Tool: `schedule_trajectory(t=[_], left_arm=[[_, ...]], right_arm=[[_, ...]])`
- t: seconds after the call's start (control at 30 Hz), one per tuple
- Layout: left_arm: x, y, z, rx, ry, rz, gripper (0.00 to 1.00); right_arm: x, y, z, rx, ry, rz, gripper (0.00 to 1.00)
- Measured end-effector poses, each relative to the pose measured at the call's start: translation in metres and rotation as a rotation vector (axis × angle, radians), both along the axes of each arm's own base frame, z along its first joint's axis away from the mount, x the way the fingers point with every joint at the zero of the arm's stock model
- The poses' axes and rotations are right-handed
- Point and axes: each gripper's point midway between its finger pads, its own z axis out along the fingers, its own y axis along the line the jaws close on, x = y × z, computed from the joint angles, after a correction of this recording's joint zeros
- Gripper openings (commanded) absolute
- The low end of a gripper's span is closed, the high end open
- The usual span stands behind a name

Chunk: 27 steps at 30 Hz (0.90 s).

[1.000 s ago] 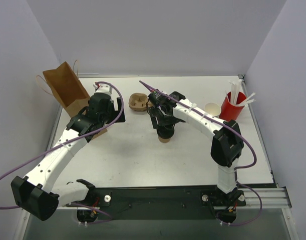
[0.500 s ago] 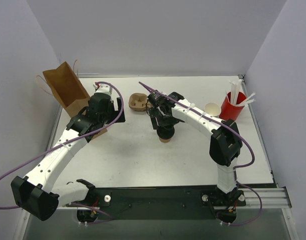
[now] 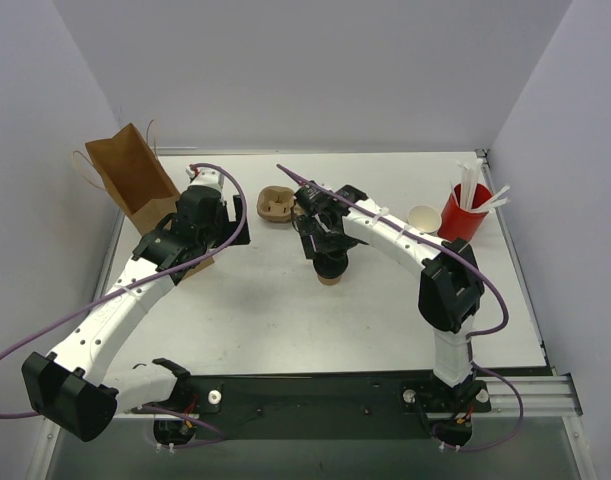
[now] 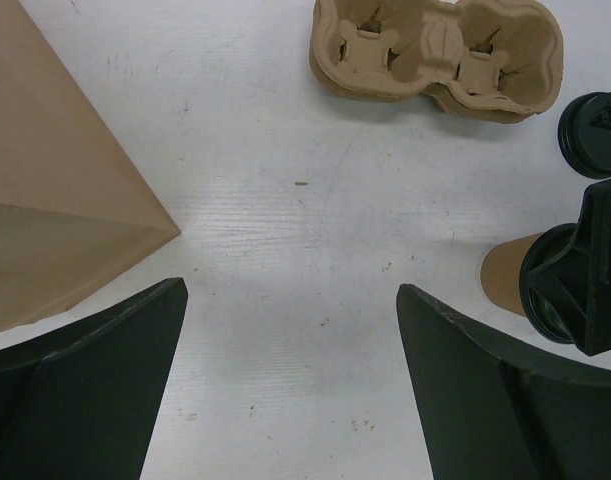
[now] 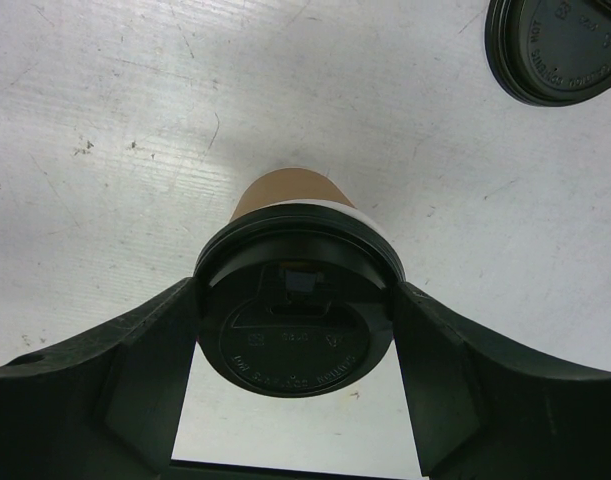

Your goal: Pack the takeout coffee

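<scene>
Right gripper [image 3: 329, 262] is on the coffee cup [image 3: 330, 274]. In the right wrist view both fingers [image 5: 150, 345] press the black lid's rim from either side, so the jaws are pinching the coffee cup [image 5: 290, 325] at the lid. The cup is upright, brown body below the lid, near the middle of the table [image 3: 285, 320], a bit toward 12 o'clock. I can't tell whether its base is on the surface or just off it.

Left gripper [image 3: 207, 240] has its jaws spread wide with nothing between them, only bare table in the gap in its own view [image 4: 290, 380]. It sits at 9 o'clock of the cup, well apart from it.

The paper bag [image 3: 135, 185] stands open at the table's 10 o'clock, just beside the left gripper. The cardboard cup carrier [image 3: 275, 205] lies at 11 o'clock of the cup, near it. A loose black lid [image 5: 555, 50] lies flat at the cup's 1 o'clock in the right wrist view, apart from it. At the table's 2 o'clock, a red cup [image 3: 463, 215] with white sticks stands beside the tan cups [image 3: 423, 215].
</scene>
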Motion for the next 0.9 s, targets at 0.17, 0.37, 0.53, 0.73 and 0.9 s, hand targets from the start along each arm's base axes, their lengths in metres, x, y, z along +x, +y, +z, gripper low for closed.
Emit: schedule_trajectory(t=[0.17, 0.37, 0.53, 0.73, 0.9], left_arm=[[-0.0001, 0.0, -0.0006, 0.001, 0.001, 0.0, 0.97], [-0.0003, 0.0001, -0.0014, 0.001, 0.003, 0.0, 0.97], [-0.0003, 0.0, -0.0014, 0.001, 0.003, 0.0, 0.97], [-0.0005, -0.0006, -0.0015, -0.002, 0.004, -0.003, 0.98], [-0.0006, -0.0007, -0.0015, -0.002, 0.005, -0.003, 0.97]], right_arm=[[0.0014, -0.0004, -0.0027, -0.002, -0.008, -0.003, 0.59], [0.0032, -0.0015, -0.0039, 0.001, -0.028, -0.007, 0.59], [0.0034, -0.0017, -0.0045, 0.007, -0.037, -0.011, 0.59], [0.0043, -0.0015, -0.0055, 0.015, -0.059, -0.027, 0.59], [0.0047, -0.0014, -0.0094, 0.018, -0.088, -0.045, 0.59]])
